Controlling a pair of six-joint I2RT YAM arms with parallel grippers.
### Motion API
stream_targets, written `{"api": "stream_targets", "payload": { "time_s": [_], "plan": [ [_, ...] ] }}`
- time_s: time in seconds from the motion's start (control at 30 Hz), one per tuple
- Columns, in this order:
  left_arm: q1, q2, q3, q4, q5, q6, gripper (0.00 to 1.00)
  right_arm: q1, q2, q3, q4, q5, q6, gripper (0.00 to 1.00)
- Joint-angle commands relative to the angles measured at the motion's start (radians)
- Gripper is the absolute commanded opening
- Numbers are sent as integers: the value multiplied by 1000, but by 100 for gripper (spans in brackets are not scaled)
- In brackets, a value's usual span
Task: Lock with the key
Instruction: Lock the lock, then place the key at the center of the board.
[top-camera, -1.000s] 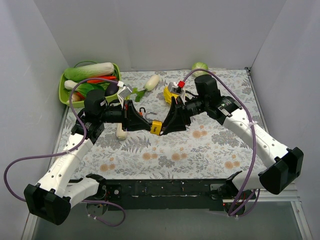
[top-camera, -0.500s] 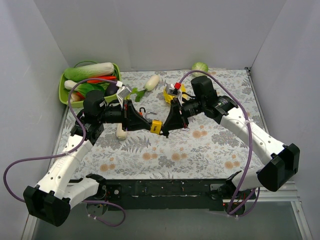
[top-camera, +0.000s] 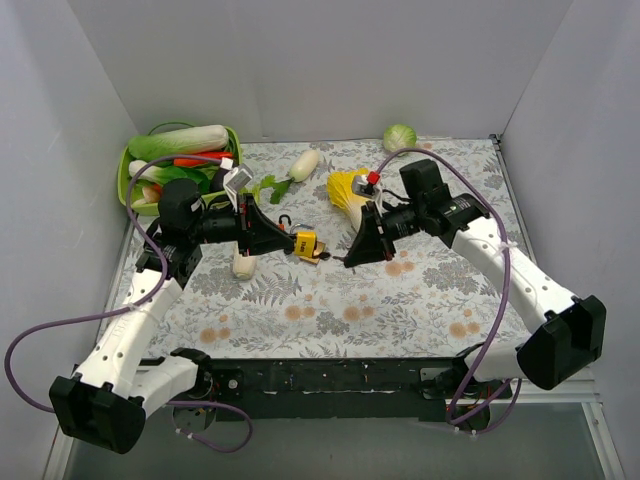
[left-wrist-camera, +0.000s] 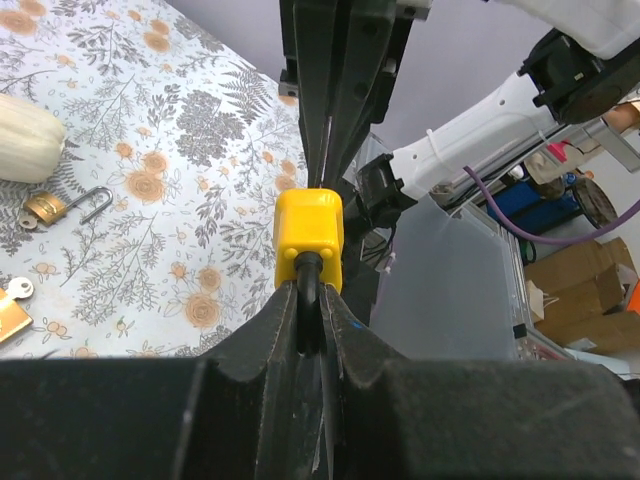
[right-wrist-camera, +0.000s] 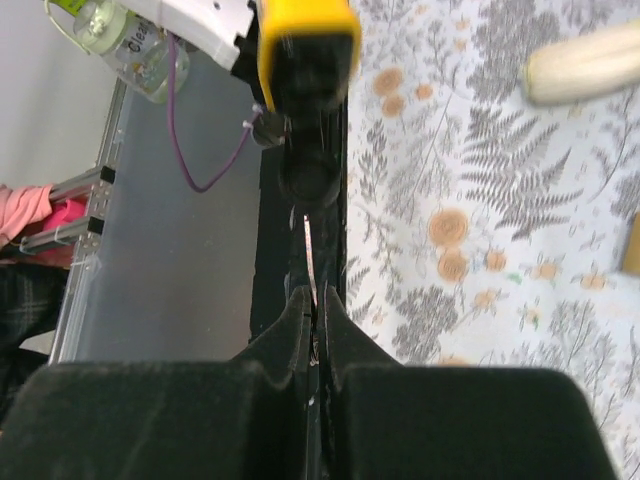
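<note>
A yellow padlock (top-camera: 305, 243) hangs above the mat, and my left gripper (top-camera: 283, 240) is shut on its black shackle. In the left wrist view the padlock (left-wrist-camera: 308, 238) stands just beyond the left gripper (left-wrist-camera: 310, 300), with the right arm's fingers facing it from the far side. My right gripper (top-camera: 352, 258) is a short way to the right of the lock and apart from it. A thin metal key blade (right-wrist-camera: 309, 250) sticks out edge-on between the shut jaws of the right gripper (right-wrist-camera: 316, 298), pointing at the blurred padlock (right-wrist-camera: 305, 45).
A green basket (top-camera: 127, 172) of vegetables stands at the back left. On the mat lie a small brass padlock (left-wrist-camera: 60, 205), a white radish (top-camera: 304, 163), another white vegetable (top-camera: 242, 263), a yellow item (top-camera: 345, 185) and a cabbage (top-camera: 400, 135).
The right gripper has shut and drawn back to the right, away from the padlock. The left gripper has carried the padlock slightly left and back.
</note>
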Motion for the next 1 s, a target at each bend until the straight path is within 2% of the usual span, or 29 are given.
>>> {"api": "stream_targets", "payload": {
  "time_s": [0.0,0.1,0.17,0.2,0.23,0.33,0.43,0.7,0.97],
  "plan": [
    [12,-8,1,91,0,-29,0,-62,-44,-68,-120,-56,-91,1],
    [17,0,11,51,-1,0,0,-203,-23,-76,-222,-53,-177,1],
    [16,-2,1,42,-1,6,0,-358,16,-80,-290,-17,-279,1],
    [16,0,-5,42,-3,7,0,-407,33,-85,-334,11,-300,1],
    [16,1,-8,42,-4,12,0,-509,49,-90,-345,75,-314,1],
    [16,32,18,-5,-29,105,0,-689,102,-142,-266,240,-246,1],
    [16,73,56,-58,-46,177,0,-786,155,-171,-197,371,-234,1],
    [14,81,21,-56,-56,179,0,-846,326,-165,-66,546,-176,1],
    [16,49,-18,-56,-66,178,0,-883,433,-151,-20,617,-179,1]
  ]
}}
